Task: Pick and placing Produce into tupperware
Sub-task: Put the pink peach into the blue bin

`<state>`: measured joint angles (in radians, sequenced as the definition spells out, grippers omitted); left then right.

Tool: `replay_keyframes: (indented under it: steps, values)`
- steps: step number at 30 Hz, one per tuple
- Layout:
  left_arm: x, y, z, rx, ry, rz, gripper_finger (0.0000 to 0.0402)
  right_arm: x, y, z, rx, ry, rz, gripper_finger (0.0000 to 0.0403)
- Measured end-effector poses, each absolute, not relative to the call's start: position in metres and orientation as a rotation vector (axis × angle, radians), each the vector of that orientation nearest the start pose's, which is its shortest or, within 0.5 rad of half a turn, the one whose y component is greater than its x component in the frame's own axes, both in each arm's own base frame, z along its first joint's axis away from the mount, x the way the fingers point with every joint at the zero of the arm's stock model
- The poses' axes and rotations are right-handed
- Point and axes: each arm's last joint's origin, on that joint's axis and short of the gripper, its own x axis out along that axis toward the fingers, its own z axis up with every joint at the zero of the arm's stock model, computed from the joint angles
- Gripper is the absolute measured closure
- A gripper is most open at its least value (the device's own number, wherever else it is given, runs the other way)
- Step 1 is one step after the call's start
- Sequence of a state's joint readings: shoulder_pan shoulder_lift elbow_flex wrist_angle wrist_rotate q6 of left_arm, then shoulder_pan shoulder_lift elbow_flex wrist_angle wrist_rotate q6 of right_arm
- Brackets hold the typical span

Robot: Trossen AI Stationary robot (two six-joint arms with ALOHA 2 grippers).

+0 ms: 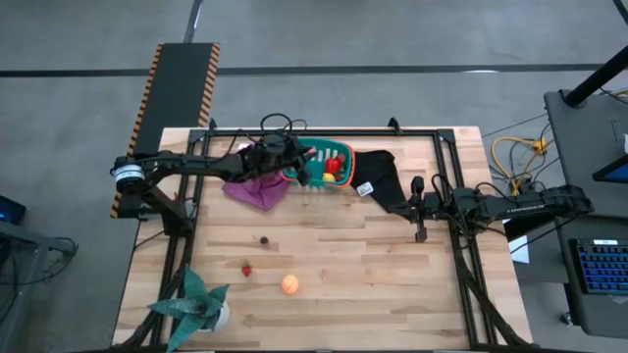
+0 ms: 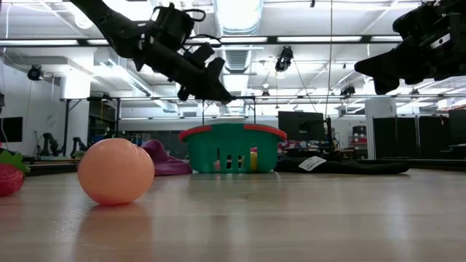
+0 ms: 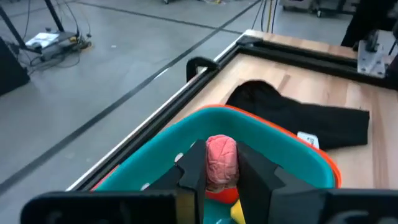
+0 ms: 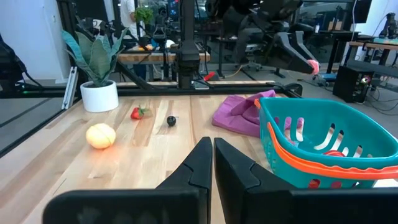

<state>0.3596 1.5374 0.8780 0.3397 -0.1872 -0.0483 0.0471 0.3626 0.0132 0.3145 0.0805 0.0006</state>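
Note:
The teal tupperware [image 1: 340,179] with an orange rim [image 3: 273,129] stands at the table's far middle and holds a red piece [image 1: 335,165] and a yellow piece [image 1: 329,177]. My left gripper [image 1: 306,157] hangs over its left end, shut on a pink produce piece [image 3: 221,160]. An orange-peach ball [image 1: 290,284], a small red strawberry-like piece [image 1: 246,268] and a small dark piece [image 1: 263,239] lie on the near part of the table. My right gripper [image 4: 213,155] waits shut at the table's right, with nothing in it. My left gripper pinches the pink piece by its two sides [image 3: 210,169] between its two fingers. The fingers reach in from the table's left, slanting slightly downward. The piece is lifted clear, above the tupperware's open top [image 2: 231,129].
A purple cloth [image 1: 257,191] lies left of the tupperware and a black cloth [image 1: 383,181] with a white tag lies to its right. A green spiky plant in a white pot [image 1: 196,302] stands at the near left corner. Black rails frame the table.

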Motion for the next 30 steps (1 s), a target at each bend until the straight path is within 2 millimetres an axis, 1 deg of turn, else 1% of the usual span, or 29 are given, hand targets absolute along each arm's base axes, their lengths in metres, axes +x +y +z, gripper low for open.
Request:
replay_keyframes:
  steps: [5, 12, 22, 26, 30]
  values:
    - [0.315, 0.125, 0.219, -0.126, 0.379, 0.566, 0.0354, 0.120, 0.003, 0.166, -0.002, 0.035, -0.033, 0.0394]
    - [0.326, 0.132, 0.200, -0.136, 0.434, 0.578, 0.0354, 0.120, 0.003, 0.166, -0.002, 0.039, -0.034, 0.0394]
    - [0.331, 0.148, 0.191, -0.133, 0.460, 0.658, 0.0354, 0.120, 0.003, 0.166, -0.003, 0.039, -0.034, 0.0394]
    - [0.332, 0.150, 0.185, -0.138, 0.486, 0.664, 0.0354, 0.120, 0.003, 0.165, -0.003, 0.043, -0.034, 0.0394]
    - [0.332, 0.152, 0.184, -0.138, 0.492, 0.672, 0.0354, 0.120, 0.003, 0.165, -0.003, 0.047, -0.034, 0.0394]
